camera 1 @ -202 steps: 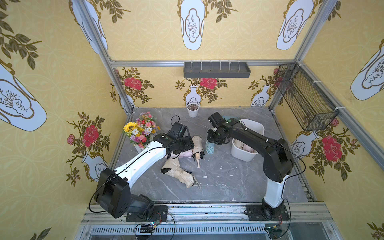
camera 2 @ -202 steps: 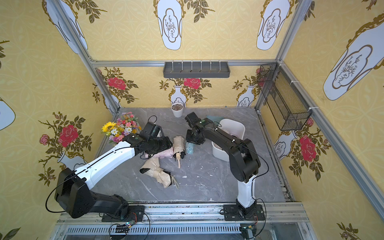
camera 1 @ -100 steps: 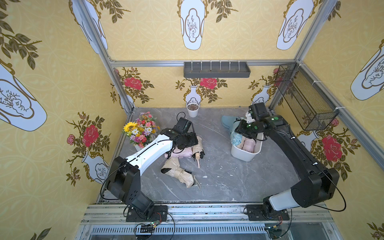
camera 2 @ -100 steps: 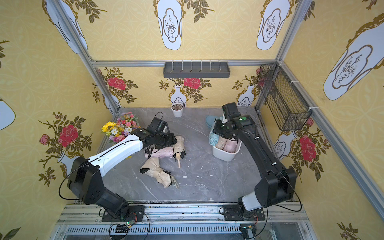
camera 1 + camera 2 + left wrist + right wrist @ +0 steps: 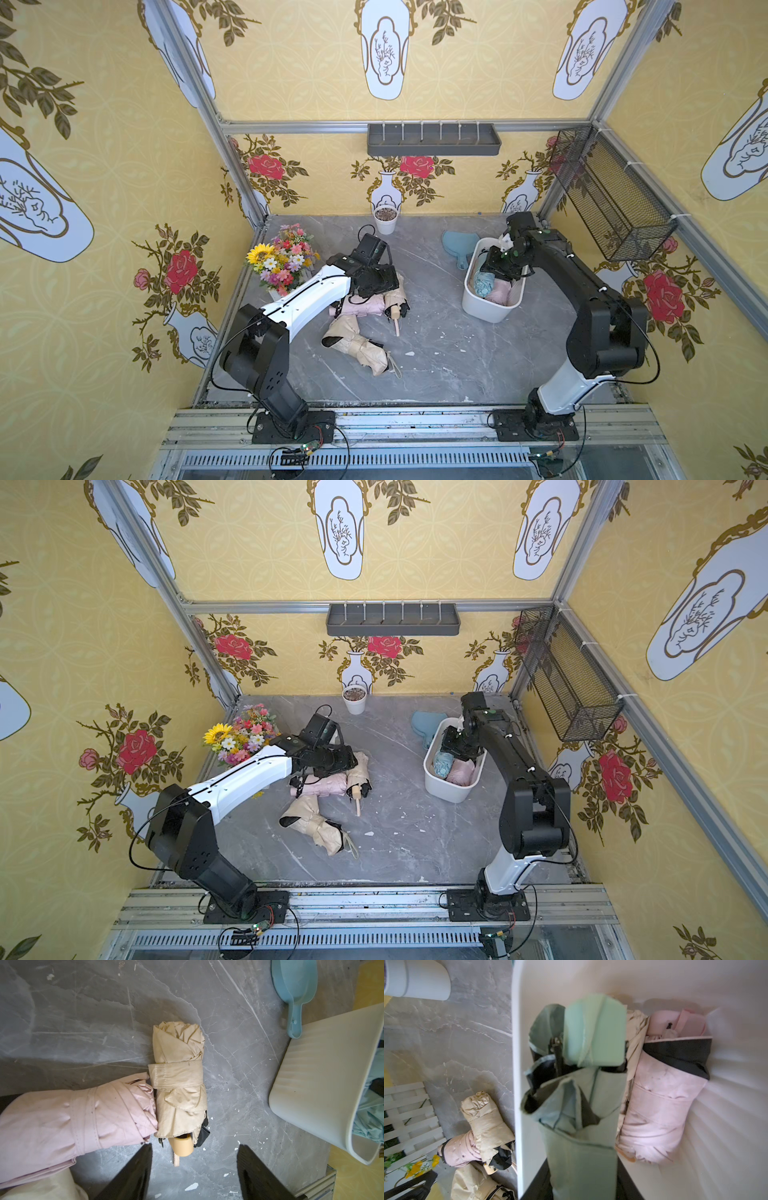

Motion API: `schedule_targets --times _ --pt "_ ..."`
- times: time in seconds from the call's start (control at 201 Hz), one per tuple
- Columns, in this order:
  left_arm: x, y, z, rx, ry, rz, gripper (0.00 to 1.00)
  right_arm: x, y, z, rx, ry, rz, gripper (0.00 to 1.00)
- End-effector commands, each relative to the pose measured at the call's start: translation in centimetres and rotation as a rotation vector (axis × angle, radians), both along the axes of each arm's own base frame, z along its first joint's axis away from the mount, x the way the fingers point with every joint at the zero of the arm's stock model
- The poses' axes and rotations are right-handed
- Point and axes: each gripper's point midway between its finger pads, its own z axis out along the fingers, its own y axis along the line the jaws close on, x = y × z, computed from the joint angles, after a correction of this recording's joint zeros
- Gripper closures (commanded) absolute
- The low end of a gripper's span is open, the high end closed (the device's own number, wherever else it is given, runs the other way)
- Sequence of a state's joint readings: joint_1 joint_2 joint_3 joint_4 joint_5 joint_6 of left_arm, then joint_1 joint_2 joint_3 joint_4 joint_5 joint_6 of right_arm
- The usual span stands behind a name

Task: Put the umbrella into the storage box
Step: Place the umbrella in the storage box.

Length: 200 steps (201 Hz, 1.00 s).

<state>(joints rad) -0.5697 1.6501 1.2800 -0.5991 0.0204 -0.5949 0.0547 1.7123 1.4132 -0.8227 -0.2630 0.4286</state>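
**Left gripper** hovers open and empty above the table, jaws spread beside a pink umbrella and a strapped beige umbrella that touch. At right, the **right gripper** is clamped on the blue-green umbrella, which reaches down inside the white storage box against a second pink umbrella.
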Motion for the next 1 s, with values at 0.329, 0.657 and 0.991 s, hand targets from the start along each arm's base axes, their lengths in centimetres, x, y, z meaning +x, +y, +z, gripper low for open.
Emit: schedule_targets --times 0.329,0.657,0.991 --pt "2.0 -1.7 -1.6 -0.027 0.012 0.004 0.30 1.5 0.8 1.0 0.014 -0.081 0.077 0.26" --pt "3.0 -2.5 -4.2 -0.010 0.047 0.002 0.36 -6.6 -0.6 4.6 -0.016 -0.162 0.003 0.24" --pt "4.1 -1.6 -7.4 0.120 0.093 0.017 0.31 -9.8 -0.8 5.6 -0.007 -0.178 -0.008 0.22"
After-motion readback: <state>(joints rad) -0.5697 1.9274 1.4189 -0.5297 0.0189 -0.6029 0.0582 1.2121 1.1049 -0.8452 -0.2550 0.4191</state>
